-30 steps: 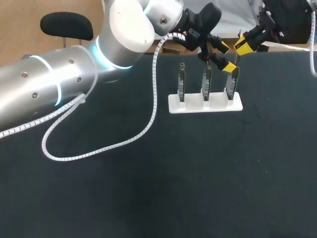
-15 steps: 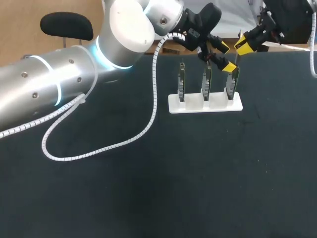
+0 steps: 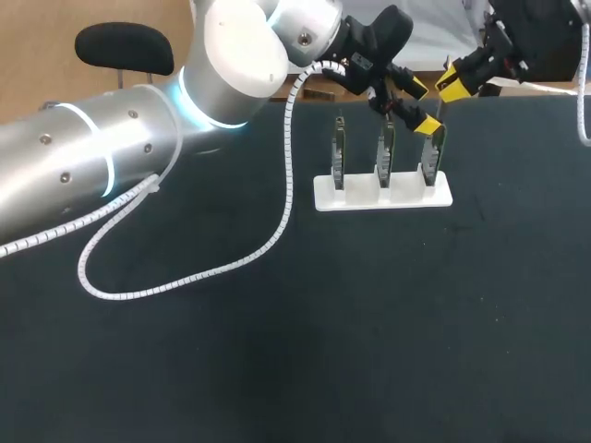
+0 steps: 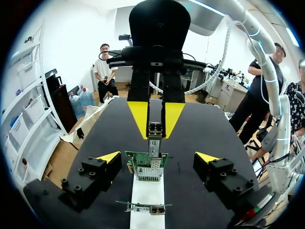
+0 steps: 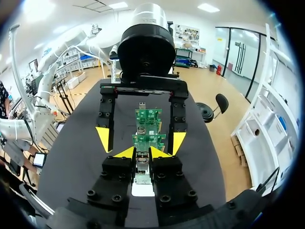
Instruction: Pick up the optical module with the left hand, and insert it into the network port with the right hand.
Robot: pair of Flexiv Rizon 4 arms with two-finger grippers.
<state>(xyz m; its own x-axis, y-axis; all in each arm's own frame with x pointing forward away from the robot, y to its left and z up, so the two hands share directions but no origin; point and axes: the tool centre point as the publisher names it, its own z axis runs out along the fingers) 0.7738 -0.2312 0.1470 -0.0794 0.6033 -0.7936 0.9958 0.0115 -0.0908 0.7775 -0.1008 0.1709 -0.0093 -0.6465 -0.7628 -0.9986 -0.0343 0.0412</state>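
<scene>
The right claw (image 4: 155, 130) is held above the end card (image 4: 145, 167) of the stand (image 3: 383, 193), the card nearest the right edge of the counter (image 3: 277, 369), and is pinched onto the optical module (image 4: 155, 144). The left claw (image 4: 158, 157) is spread wide around that card.

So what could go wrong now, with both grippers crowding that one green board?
The right gripper is shut on the optical module, right at the end green board; if it goes in slightly crooked, it might jam or bend the board. The left gripper stands open on either side of that board, so the two grippers could knock together. A hard push might also tip the white stand.
</scene>
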